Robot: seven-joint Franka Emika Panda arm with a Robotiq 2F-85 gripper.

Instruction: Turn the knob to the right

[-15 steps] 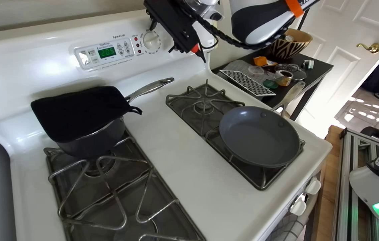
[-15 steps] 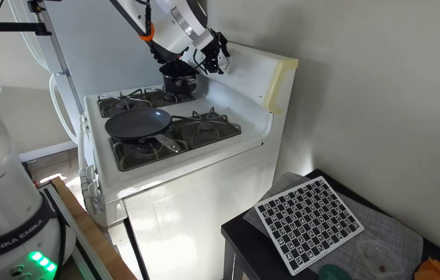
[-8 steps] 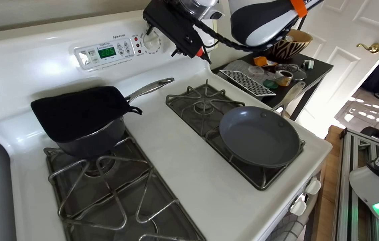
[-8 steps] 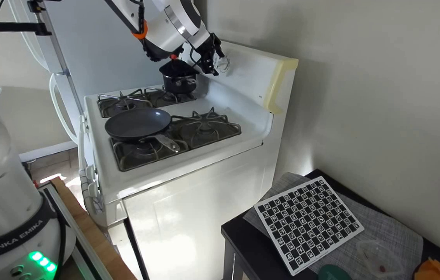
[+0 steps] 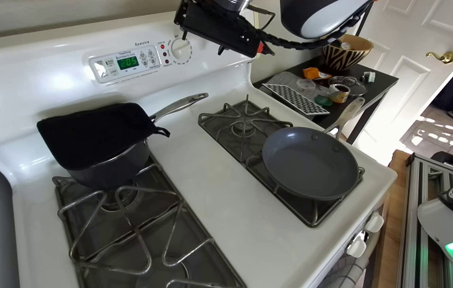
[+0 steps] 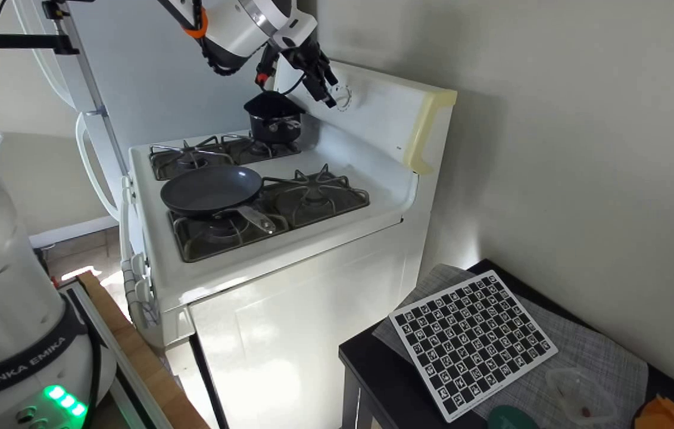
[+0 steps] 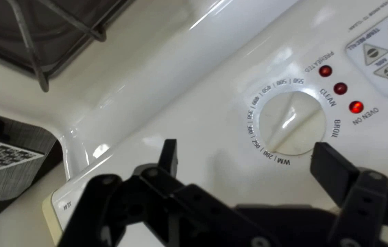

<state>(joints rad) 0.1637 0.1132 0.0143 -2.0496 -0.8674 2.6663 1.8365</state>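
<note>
Two dark fingers (image 7: 332, 173) of the gripper (image 7: 245, 151) stand well apart, with nothing held between them. One comes near the knob (image 7: 292, 122) on the white stove panel (image 7: 194, 137); whether it touches cannot be told. The knob's ridge (image 7: 288, 119) ends by the 200 mark (image 7: 268, 155) and the OVEN ON lamp (image 7: 356, 107) glows, but the turn is probably still to be made, though the task names no stopping point. Only the wrist view makes the dial legible; the green display (image 5: 128, 63) shows only in an exterior view.
</note>
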